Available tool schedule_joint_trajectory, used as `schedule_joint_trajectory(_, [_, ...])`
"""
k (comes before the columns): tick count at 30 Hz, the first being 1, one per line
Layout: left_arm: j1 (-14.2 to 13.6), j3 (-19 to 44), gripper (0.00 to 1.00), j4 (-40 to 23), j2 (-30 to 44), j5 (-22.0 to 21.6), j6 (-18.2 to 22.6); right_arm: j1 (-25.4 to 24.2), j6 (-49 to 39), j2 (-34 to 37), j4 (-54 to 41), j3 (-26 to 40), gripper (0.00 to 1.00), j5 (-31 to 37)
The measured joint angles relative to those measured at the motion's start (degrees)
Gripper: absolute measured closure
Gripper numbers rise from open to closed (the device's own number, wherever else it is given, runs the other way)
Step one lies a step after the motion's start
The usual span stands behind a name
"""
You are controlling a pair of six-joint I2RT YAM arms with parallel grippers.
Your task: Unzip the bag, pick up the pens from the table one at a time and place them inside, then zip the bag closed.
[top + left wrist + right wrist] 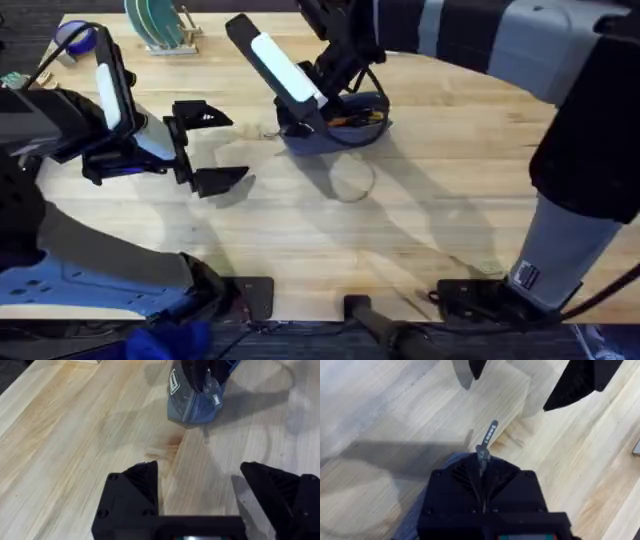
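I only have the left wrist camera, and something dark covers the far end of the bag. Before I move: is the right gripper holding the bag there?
Observer: Yes. In the right wrist view, the right gripper is shut on the zipper pull, and the metal tab sticks out between its fingers.
Operator: Is a pen inside?
Observer: Overhead, an orange pen lies in the open mouth of the bag.
Operator: Where does my left gripper sit relative to the bag?
Observer: Overhead, the left gripper is open above the table, apart from the bag and not touching it.
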Motion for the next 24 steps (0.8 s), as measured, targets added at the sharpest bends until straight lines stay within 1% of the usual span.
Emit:
schedule_joint_trajectory(14, [-0.01,0.00,0.006,0.00,-0.01,0.01,0.15,0.00,0.56,0.00,-0.76,0.00,0.969,-0.20])
schedule_joint_trajectory(20, [0.00,0.00,0.006,0.00,-0.02,0.02,0.15,0.00,4.38,-0.01,-0.64,0.00,0.969,-0.57])
schedule_joint_trajectory(24, [0.00,0.00,0.006,0.00,-0.01,0.01,0.15,-0.20,9.00,-0.01,-0.17,0.00,0.969,-2.96])
